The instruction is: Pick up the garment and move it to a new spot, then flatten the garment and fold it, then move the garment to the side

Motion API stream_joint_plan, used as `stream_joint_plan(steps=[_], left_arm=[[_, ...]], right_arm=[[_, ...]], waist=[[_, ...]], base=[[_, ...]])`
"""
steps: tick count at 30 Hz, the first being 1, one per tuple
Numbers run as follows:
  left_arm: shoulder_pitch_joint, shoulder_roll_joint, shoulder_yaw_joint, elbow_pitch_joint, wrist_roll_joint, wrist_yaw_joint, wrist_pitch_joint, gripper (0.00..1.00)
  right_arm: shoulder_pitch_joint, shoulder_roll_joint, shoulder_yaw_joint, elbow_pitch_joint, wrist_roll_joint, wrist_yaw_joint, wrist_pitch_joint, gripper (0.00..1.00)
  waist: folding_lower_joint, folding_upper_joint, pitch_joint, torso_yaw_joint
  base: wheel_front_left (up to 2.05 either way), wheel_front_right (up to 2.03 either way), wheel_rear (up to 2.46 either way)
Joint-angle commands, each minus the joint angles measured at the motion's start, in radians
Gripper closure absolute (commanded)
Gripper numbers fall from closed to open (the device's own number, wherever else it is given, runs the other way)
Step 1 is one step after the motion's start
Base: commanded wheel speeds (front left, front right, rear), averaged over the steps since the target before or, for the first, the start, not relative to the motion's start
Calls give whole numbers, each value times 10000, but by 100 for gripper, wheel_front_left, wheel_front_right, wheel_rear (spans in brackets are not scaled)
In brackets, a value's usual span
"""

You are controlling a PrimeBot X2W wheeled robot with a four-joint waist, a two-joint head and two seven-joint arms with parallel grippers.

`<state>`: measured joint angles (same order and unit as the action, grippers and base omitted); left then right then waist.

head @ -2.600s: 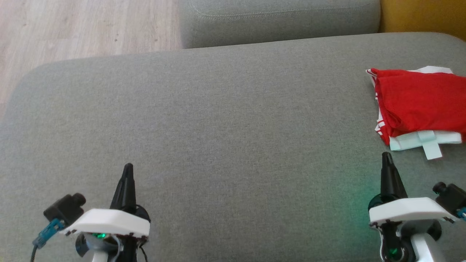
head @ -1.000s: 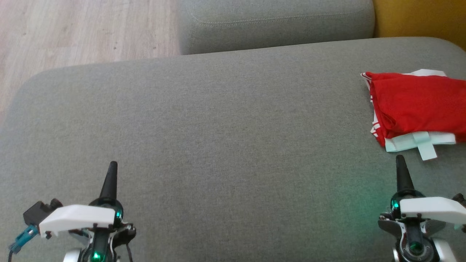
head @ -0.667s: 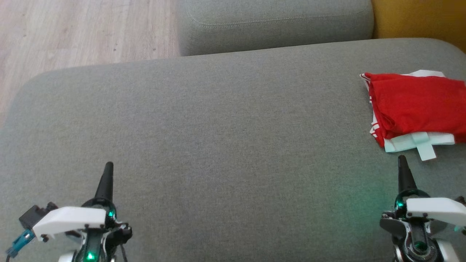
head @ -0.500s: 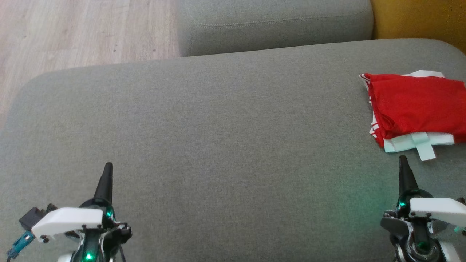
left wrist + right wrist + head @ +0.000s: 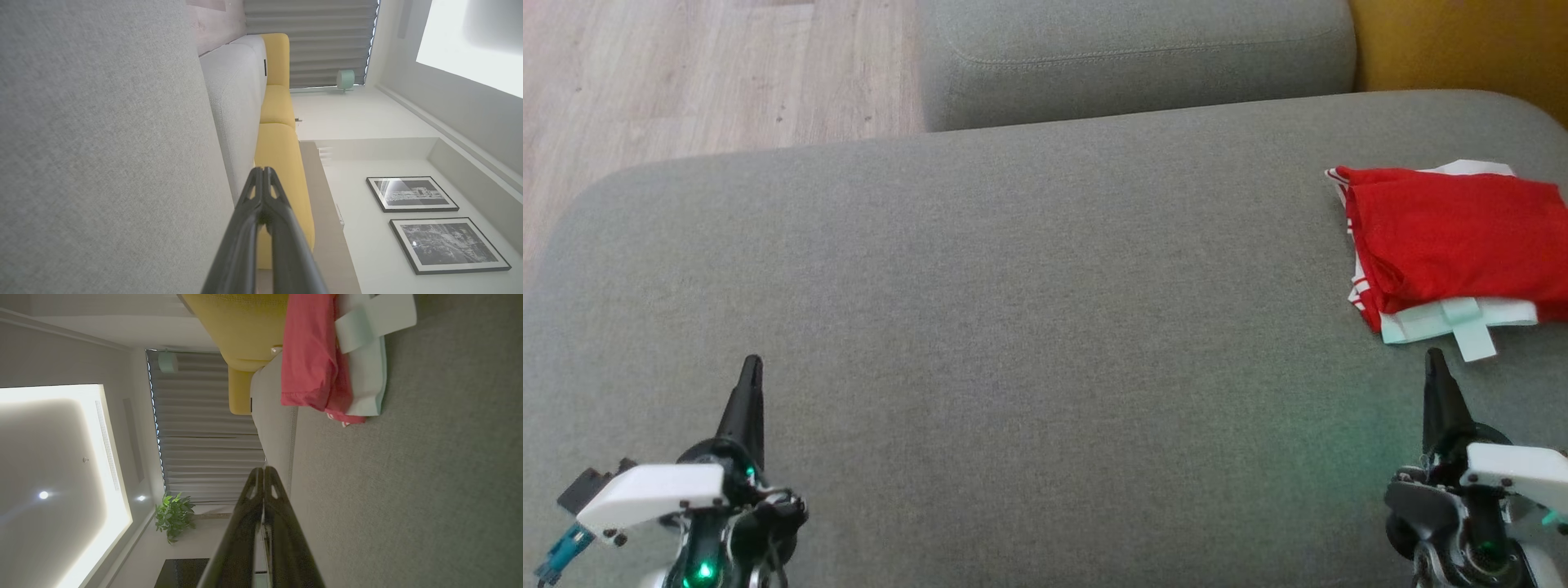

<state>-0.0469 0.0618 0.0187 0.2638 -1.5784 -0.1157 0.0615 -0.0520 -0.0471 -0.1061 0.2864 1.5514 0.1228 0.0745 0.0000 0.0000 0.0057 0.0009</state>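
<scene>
The garment [image 5: 1454, 237], red with white and pale mint parts, lies folded in a flat bundle at the right edge of the grey cushion [image 5: 1029, 327]. In the right wrist view the garment [image 5: 318, 359] sits at the top, red over pale mint. My right gripper [image 5: 1435, 356] [image 5: 263, 469] is shut and empty, its tip just short of the garment's mint tab. My left gripper [image 5: 753, 361] [image 5: 262, 169] is shut and empty at the lower left, far from the garment.
A second grey cushion [image 5: 1135, 57] lies beyond the first one. Wooden floor [image 5: 711, 73] shows at the upper left and a yellow seat [image 5: 1462, 41] at the upper right. A yellow sofa back [image 5: 282, 163] stands behind the grey cushions.
Both grippers have spread slightly outward. The view has shifted a little. The garment has not moved on the cushion.
</scene>
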Motion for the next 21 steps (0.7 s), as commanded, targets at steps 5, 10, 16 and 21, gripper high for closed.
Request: stream_joint_plan(steps=[5,10,16,21], left_arm=[[-576,171,548,-207,-614,-146,193,100],[-579,155,575,-204,-615,-149,216,100],[-581,136,601,-202,-593,-150,237,100],[-583,122,622,-201,-576,-150,254,100]], right_arm=[[-542,-162,102,-426,698,79,240,100],[-543,-154,88,-426,709,79,255,100],[-544,-144,75,-425,698,79,265,100],[-545,-136,64,-424,689,79,274,100]], waist=[[0,0,-24,-8],[0,0,-25,-9],[0,0,-25,-9],[0,0,-25,-9]], base=[[0,0,0],[0,0,0],[0,0,0],[0,0,0]])
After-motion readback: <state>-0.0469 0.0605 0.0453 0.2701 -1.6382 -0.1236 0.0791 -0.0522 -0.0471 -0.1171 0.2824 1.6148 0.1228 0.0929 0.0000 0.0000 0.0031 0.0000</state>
